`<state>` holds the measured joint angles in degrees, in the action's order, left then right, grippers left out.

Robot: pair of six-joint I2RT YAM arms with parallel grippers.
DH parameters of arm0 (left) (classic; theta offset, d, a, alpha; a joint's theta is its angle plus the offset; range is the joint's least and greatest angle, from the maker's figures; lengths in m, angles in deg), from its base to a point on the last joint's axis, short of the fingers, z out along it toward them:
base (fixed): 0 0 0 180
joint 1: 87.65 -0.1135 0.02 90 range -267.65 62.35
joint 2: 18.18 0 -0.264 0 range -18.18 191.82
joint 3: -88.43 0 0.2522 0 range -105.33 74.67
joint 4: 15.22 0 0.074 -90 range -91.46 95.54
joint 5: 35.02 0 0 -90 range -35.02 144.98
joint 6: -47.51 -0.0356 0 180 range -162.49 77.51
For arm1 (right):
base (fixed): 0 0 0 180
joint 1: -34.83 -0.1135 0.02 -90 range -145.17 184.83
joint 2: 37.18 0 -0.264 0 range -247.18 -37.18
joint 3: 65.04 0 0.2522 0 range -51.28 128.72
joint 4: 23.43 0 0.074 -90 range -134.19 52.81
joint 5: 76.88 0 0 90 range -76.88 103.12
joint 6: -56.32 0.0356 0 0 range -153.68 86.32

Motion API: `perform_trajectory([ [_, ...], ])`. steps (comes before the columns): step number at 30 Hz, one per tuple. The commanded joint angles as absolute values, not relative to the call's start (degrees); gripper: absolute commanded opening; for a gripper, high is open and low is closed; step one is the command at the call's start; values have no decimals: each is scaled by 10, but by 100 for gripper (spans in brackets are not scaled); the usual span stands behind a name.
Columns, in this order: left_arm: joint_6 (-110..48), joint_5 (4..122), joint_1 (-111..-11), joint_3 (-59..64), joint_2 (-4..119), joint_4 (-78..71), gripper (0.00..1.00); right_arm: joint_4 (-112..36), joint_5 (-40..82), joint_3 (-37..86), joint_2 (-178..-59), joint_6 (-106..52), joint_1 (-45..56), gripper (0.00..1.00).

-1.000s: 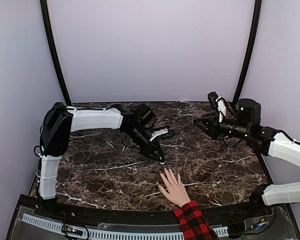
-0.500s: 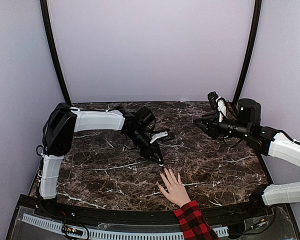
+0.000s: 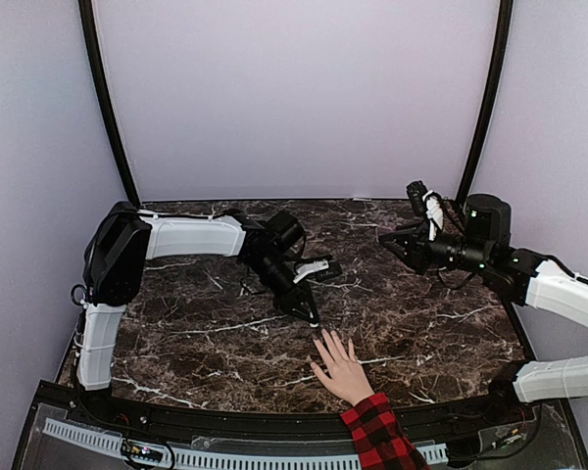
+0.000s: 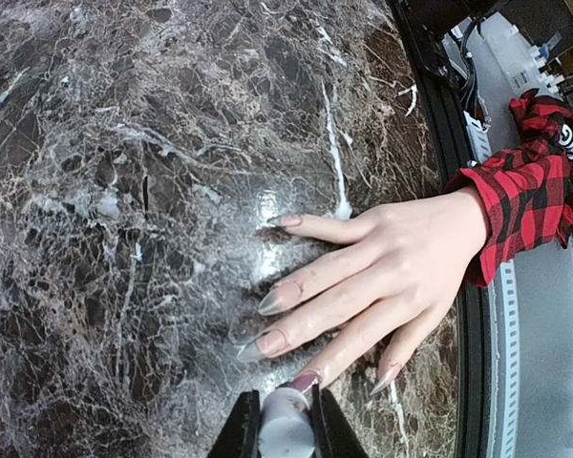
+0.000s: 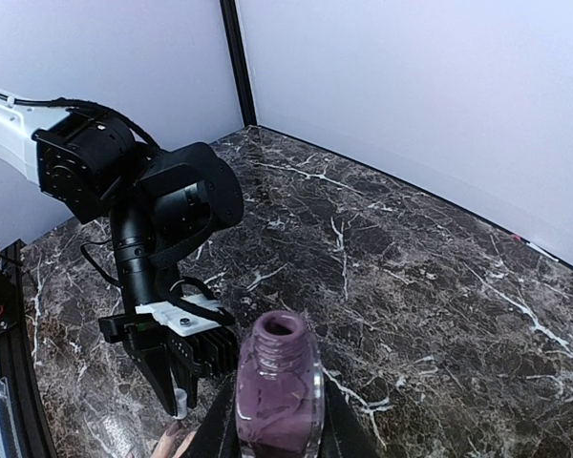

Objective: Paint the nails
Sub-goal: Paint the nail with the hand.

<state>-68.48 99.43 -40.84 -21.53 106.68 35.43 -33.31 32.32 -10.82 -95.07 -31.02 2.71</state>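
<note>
Nails: were on a hand laid flat, fingers spread, at the near edge of the table, presumably so each could be reached.
Left gripper: pinched a white brush cap, its tip just beside the index finger's nail, likely mid-stroke.
Right gripper: clamped on the open purple bottle, upright and well apart, probably ready for dipping.
Surface: was glossy dark marble, white-veined.
Room: had plain lavender walls.
</note>
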Motion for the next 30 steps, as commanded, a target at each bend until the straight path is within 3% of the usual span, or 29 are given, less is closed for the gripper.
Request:
perform_trajectory([
  [1, -703, 988, -406, -227, 1065, 378, 0, -304, 316, -112, -940, -310, 31, 0],
  [30, -708, 974, -424, -228, 1039, 386, 0, -305, 316, -112, -939, -310, 31, 0],
])
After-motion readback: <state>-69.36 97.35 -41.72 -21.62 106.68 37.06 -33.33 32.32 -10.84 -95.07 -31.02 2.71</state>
